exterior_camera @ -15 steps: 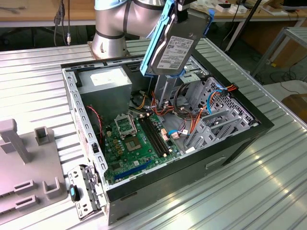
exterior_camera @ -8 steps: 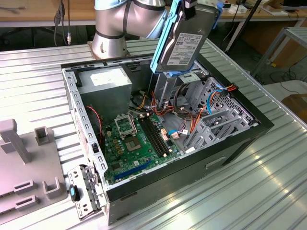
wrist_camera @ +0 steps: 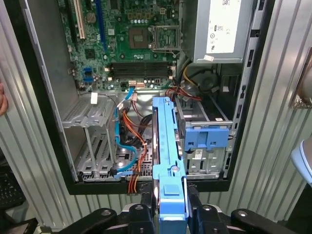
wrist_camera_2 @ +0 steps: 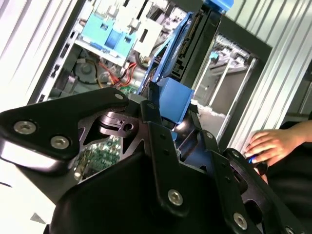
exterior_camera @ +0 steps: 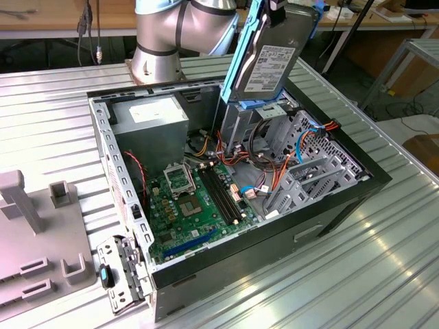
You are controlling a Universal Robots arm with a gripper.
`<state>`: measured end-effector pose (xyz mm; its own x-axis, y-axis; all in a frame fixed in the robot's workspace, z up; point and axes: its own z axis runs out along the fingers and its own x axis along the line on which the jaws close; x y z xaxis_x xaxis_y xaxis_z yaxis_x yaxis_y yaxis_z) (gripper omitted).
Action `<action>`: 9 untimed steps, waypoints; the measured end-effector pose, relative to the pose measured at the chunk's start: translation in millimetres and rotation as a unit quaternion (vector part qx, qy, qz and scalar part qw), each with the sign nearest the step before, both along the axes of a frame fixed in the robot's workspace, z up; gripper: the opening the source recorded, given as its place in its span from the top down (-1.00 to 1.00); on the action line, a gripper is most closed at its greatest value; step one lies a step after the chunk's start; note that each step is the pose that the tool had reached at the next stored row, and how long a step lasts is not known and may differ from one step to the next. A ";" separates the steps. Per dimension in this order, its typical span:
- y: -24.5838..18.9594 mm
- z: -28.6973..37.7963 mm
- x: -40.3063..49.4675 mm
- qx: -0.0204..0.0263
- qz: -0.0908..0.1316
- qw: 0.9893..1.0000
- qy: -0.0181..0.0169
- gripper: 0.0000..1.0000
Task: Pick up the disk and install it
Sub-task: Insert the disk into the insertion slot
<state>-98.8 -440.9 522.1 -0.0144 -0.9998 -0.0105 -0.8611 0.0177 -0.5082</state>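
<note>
The disk point(exterior_camera: 271, 55), grey metal with a white label and blue side rails, hangs tilted and nearly upright over the far end of the open computer case point(exterior_camera: 329, 205). Its lower edge sits just above the blue-topped drive cage point(exterior_camera: 264, 110). In the first wrist view the disk point(wrist_camera: 168, 156) is seen edge-on as a long blue rail, with my gripper point(wrist_camera: 170, 209) shut on its near end, one finger on each side. In the second wrist view a blue tab of the disk point(wrist_camera_2: 173, 100) sits between the black fingers point(wrist_camera_2: 151, 117).
Inside the case lie the green motherboard point(exterior_camera: 192, 199), the grey power supply point(exterior_camera: 154, 116), cable bundles point(exterior_camera: 274, 171) and empty metal bays point(wrist_camera: 92, 141). A person's hand point(wrist_camera_2: 270, 144) rests beside the case. Grey fixtures point(exterior_camera: 20, 199) stand on the ribbed table at the exterior view's left.
</note>
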 end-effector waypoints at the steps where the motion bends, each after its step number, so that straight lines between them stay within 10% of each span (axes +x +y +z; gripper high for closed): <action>1: -0.1 0.0 0.0 0.000 0.000 1.000 -0.005 0.26; 2: -0.1 0.0 -0.1 0.000 0.000 1.000 -0.010 0.26; 9: -0.2 0.0 -0.2 0.000 0.000 1.000 -0.010 0.26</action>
<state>-99.0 -441.0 522.1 -0.0137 -0.9998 -0.0108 -0.8507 0.0173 -0.5253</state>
